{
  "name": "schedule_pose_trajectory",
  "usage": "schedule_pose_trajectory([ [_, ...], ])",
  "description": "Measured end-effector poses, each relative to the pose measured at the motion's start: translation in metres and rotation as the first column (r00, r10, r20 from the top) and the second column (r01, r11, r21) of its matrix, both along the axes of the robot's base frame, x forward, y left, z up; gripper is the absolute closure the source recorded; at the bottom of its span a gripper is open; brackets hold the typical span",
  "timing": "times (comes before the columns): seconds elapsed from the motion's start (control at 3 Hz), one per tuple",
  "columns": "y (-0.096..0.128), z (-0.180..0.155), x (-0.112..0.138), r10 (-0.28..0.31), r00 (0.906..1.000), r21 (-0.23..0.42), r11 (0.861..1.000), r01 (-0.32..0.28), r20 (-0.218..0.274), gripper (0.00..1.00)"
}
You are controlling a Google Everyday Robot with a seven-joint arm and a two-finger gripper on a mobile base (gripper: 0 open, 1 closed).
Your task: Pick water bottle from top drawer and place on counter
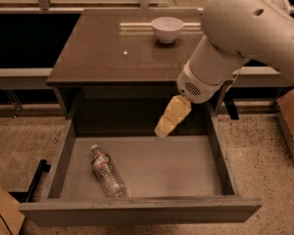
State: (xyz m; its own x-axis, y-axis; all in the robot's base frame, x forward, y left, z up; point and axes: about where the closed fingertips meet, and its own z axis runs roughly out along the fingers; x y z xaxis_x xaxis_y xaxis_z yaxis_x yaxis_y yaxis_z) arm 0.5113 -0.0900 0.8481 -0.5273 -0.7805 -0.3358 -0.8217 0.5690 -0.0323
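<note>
The water bottle lies on its side on the left part of the floor of the open top drawer, cap toward the back left. The brown counter is the cabinet top behind and above the drawer. My gripper hangs from the white arm at the right, above the back middle of the drawer and right of the bottle, not touching it. It points down and to the left.
A white bowl stands at the back of the counter. A cardboard box stands on the speckled floor at the right, another at the lower left. A black leg lies left of the drawer.
</note>
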Motion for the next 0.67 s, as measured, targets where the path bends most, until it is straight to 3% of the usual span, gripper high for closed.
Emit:
schedule_pose_trajectory([
  [0.33,0.0306,-0.0285,0.0010,-0.047,0.9978,0.057,0.997,0.049,-0.046,0.00],
  [0.67,0.0319,-0.0291,0.0023,-0.061,0.9971,0.066,0.996,0.064,-0.045,0.00],
])
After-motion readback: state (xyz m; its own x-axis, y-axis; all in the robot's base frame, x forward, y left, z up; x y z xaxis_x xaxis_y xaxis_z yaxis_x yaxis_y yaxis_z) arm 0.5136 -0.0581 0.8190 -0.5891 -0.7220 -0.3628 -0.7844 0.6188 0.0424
